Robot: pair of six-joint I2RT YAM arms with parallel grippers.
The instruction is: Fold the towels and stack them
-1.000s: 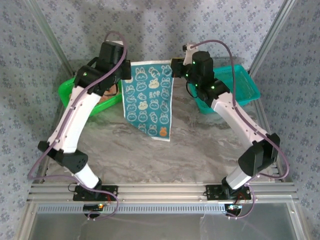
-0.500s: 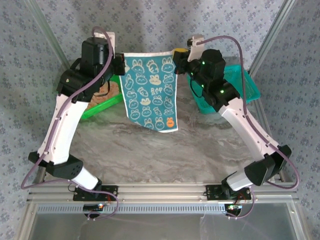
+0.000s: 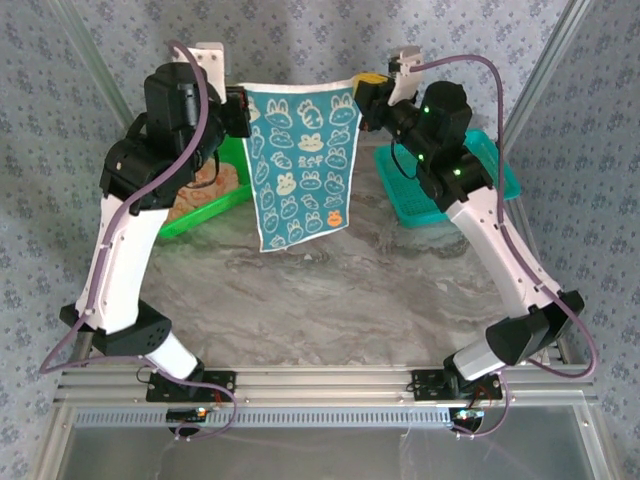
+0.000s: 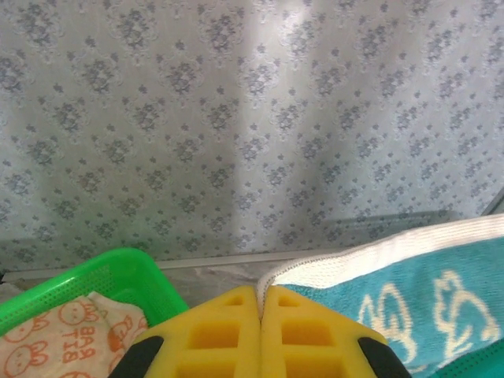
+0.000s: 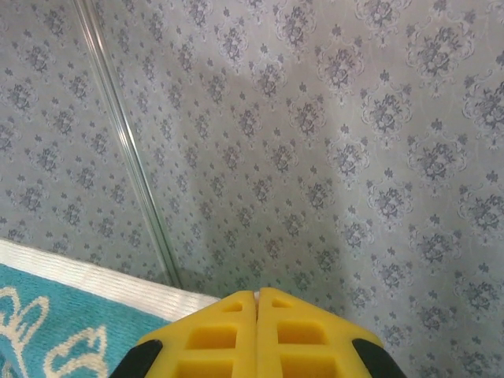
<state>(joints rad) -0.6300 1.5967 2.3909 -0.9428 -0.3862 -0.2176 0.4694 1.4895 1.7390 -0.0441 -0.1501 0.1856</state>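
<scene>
Viewed from above, left to right. A green basket stood at the far left of the marble table, with a cream towel printed in orange lying inside it. The left wrist view showed the same green basket and the cream towel in it, carrying orange bunny faces.

The left gripper was raised above the basket's inner end, its yellow fingers pressed together on the top left corner of a teal towel. The white hem of the teal towel ran out rightward from the fingertips.

The teal towel, printed with cream bunnies, hung spread flat between the two grippers, over the far middle of the table. Its top edge was stretched nearly level and its lower edge slanted; whether that edge touched the table could not be told.

The right gripper was clamped on the top right corner, its fingers closed together beside the hem of the teal towel.

A teal basket stood at the far right, under the right arm.
</scene>
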